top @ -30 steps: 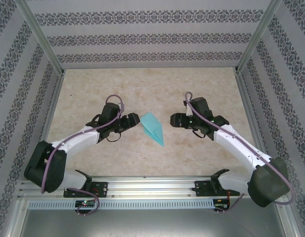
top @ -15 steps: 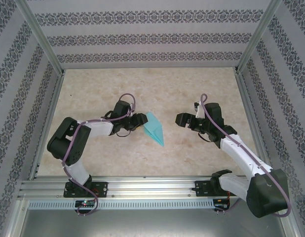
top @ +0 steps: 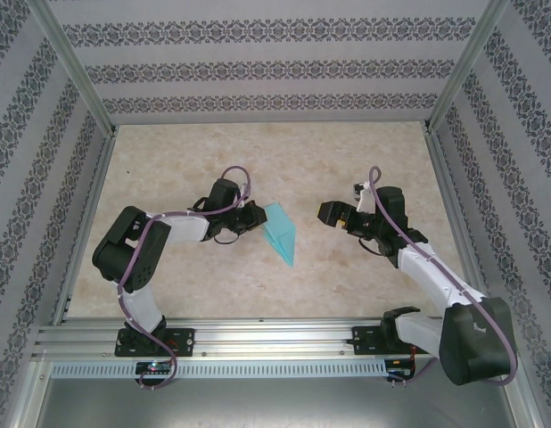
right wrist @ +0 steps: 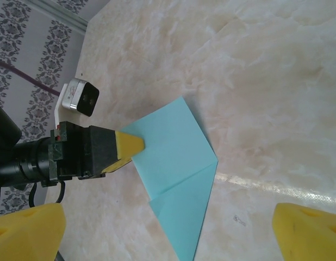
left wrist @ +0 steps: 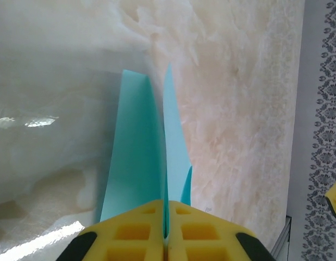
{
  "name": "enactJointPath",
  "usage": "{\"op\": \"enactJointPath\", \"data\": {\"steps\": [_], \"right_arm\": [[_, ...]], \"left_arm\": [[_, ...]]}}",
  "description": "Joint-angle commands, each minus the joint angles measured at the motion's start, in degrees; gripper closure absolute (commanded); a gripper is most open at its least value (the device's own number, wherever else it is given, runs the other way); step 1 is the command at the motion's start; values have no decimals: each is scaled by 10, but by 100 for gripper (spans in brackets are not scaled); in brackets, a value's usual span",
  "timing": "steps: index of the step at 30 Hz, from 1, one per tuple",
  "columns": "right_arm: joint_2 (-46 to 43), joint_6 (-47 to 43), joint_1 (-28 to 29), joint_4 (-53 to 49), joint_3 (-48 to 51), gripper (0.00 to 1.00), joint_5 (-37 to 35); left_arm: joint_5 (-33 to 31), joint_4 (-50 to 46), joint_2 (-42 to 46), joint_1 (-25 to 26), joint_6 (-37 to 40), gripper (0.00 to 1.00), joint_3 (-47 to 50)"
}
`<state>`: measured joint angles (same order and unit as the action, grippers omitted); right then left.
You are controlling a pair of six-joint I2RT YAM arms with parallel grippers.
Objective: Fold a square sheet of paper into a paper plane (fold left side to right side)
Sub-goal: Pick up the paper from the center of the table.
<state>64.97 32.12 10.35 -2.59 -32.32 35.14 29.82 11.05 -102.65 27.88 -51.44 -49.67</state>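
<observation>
Marbled bench, patterned walls on three sides. The paper plane sits mid-bench, left jaws clamped on its edge; right jaws gape empty nearby, bare bench around.

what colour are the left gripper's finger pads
Yellow. The left wrist view shows it best: the left gripper pads pinch the turquoise paper plane.

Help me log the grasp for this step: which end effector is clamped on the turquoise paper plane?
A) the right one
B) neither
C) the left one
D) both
C: the left end effector is shut on the paper plane, while the right end effector stands wide open, apart from it.
</observation>
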Motion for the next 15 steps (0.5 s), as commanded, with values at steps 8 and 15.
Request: {"op": "enactJointPath", "data": {"steps": [8,15], "right_arm": [[103,-24,-7,118,3,8,118],[167,-37,3,190,-6,26,192]], "left_arm": [[73,-19,79,-7,111,95,6],[133,-44,126,-12,171,96,11]]}}
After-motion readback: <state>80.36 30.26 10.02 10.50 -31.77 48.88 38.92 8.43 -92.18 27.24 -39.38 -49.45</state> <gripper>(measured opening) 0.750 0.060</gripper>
